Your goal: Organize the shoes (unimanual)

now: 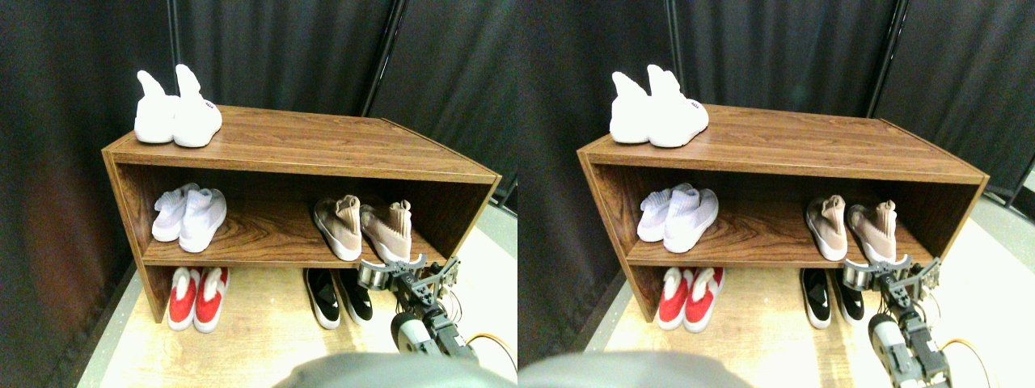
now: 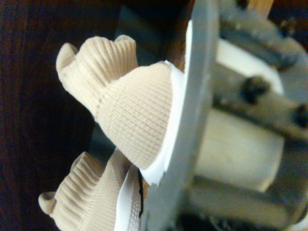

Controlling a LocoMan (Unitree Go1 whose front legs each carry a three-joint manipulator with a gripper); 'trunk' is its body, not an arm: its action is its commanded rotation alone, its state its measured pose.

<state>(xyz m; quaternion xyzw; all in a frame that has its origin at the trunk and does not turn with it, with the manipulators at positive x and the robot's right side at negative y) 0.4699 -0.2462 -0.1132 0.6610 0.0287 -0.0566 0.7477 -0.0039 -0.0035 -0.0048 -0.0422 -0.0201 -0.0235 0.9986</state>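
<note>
While the dark curtain backdrop (image 1: 323, 48) fills everything behind, the biggest item is the wooden shoe rack (image 1: 307, 141): flat top, one middle shelf, floor-level bay underneath, standing on a light wood floor (image 1: 259, 339).

Contents, per level:
- Top: all-white high-cuff pair (image 1: 176, 109) at the left end, side by side, touching.
- Middle shelf: white pair (image 1: 190, 217) on the left, beige-tan pair (image 1: 362, 228) on the right, well apart from each other.
- Floor bay: red-and-white pair (image 1: 198, 297) on the left, black pair (image 1: 340, 295) with white soles right of centre, directly below the tan pair.

Right manipulator (image 1: 424, 323) comes up from lower right. Its gripper (image 1: 404, 271) sits at the front edge of the middle shelf, right against the toe end of the right-hand tan shoe (image 1: 388, 230). Black pair is just left of and below the gripper, not touching.

Wrist view: both tan shoes close up, the nearer shoe's (image 2: 130, 110) knit upper and white sole edge pressed right up against the grey jaw plate. Second tan shoe (image 2: 91, 197) is beside it, further off. Can't tell whether the jaws are open or closed; the gap isn't visible in either view.
</note>
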